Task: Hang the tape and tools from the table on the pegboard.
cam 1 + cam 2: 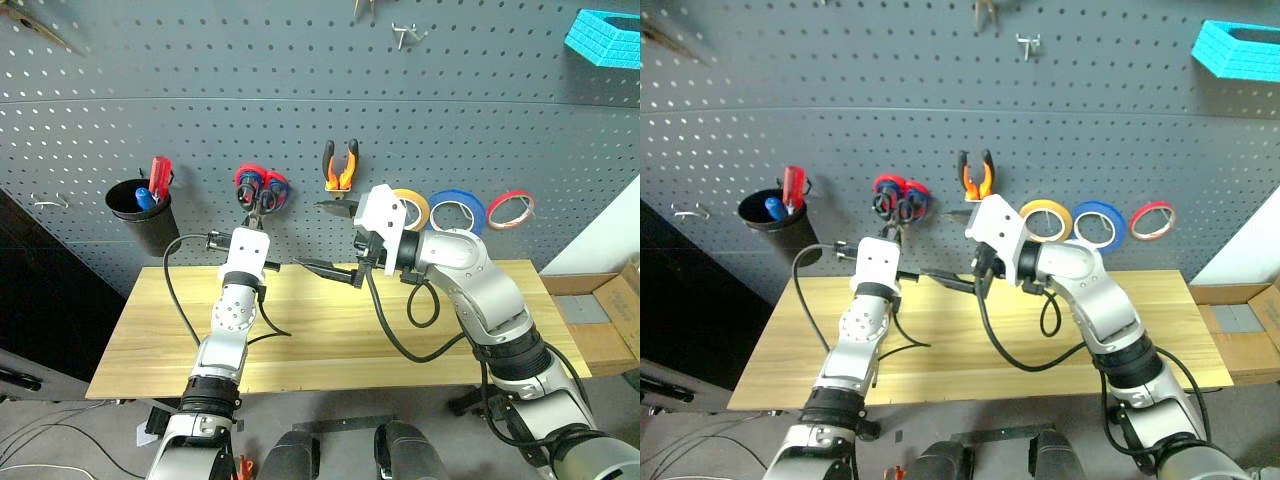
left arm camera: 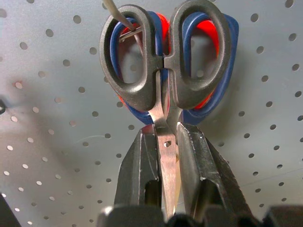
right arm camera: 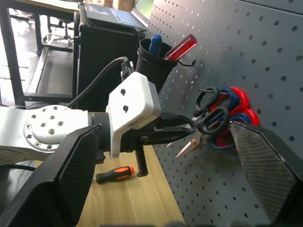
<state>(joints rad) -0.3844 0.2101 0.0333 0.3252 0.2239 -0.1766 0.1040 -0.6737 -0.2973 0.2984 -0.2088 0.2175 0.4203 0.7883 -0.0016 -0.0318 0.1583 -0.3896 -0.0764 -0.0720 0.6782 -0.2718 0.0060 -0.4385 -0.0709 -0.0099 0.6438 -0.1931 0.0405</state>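
Grey-blue pegboard (image 1: 300, 80) fills the background above the light wooden table (image 1: 330, 330). At frame centre-left, the left gripper (image 2: 166, 156) pinches the blades of the black-handled scissors (image 2: 163, 61), whose handle loop sits over a hook in front of the red-and-blue scissors (image 1: 272, 184). The right gripper (image 1: 335, 237) hovers mid-frame, jaws spread wide. Orange-handled pliers (image 1: 341, 166) and yellow tape (image 1: 412, 208) hang on the board; the orange-and-black screwdriver (image 3: 113, 174) lies on the table.

A slim screwdriver (image 3: 112, 174) lies on the light wooden table (image 1: 330, 330).
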